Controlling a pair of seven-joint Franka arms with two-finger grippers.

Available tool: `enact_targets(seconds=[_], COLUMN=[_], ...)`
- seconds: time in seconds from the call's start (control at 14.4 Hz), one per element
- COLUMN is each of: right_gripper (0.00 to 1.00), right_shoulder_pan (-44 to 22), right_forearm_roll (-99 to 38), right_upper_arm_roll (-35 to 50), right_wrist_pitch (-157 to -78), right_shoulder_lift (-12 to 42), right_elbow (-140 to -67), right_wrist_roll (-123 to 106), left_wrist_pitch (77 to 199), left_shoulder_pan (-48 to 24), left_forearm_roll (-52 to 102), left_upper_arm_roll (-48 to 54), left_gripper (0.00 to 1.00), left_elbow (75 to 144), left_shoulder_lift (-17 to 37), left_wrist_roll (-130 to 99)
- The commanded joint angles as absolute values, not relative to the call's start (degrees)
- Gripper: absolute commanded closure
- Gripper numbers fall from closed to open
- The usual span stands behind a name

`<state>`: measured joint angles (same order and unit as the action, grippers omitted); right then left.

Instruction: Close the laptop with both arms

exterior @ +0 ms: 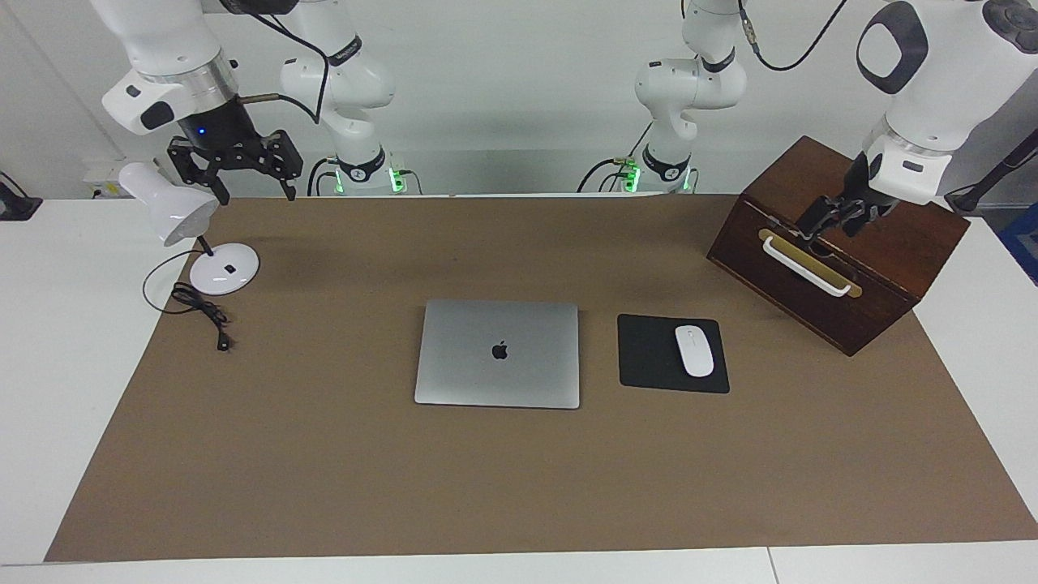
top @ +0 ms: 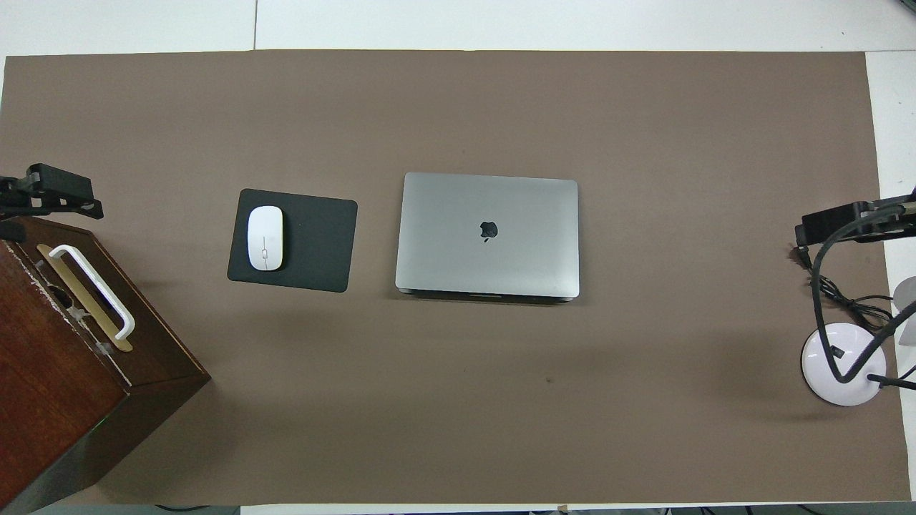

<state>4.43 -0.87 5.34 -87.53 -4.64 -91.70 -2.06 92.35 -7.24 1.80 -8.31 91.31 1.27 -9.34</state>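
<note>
The right gripper (exterior: 235, 174) hangs with fingers spread and empty, over the desk lamp (exterior: 182, 223) at the right arm's end of the table. The left gripper (exterior: 827, 217) is over the wooden box (exterior: 884, 268), close to its white handle (exterior: 807, 268); its fingers are parted. Mid-mat, the laptop (exterior: 498, 353) lies flat, lid closed, logo up, beside a black mouse pad (exterior: 649, 357) carrying a white mouse (exterior: 694, 350).
</note>
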Motion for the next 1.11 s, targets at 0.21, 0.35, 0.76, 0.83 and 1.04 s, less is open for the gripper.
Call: enact_targets(seconds=[0.21, 0.35, 0.76, 0.83, 1.04], right_gripper=[0.0, 0.0, 0.0, 0.0, 0.0], right_shoulder_pan=[5.19, 5.19, 5.27, 5.36, 5.36], right_forearm_roll=[-0.44, -0.44, -0.53, -0.44, -0.53], right_upper_arm_roll=[5.71, 5.71, 5.71, 5.71, 5.71], right_wrist_pitch=[-87.19, -87.19, -87.19, -87.19, -87.19], right_shoulder_lift=[-6.06, -6.06, -5.98, -5.98, -5.98], right_elbow=[-93.16, -93.16, -93.08, -93.08, -93.16], right_wrist_roll=[-3.16, -3.16, -3.16, -3.16, -3.16], left_wrist_pitch=[93.34, 94.22, 96.68, 96.68, 96.86], left_shoulder_pan=[-7.12, -7.21, -7.29, -7.29, -7.29], left_forearm_roll=[0.7, 0.79, 0.88, 0.88, 0.88], left_upper_arm_roll=[-8.79, -8.79, -8.96, -9.05, -9.05], left_gripper=[0.0, 0.0, 0.0, 0.0, 0.0], left_elbow=[90.53, 90.44, 91.49, 91.49, 91.93], left_shoulder_lift=[0.53, 0.53, 0.18, 0.18, 0.09], left_wrist_roll=[-5.98, -4.05, -3.78, -3.52, -1.58])
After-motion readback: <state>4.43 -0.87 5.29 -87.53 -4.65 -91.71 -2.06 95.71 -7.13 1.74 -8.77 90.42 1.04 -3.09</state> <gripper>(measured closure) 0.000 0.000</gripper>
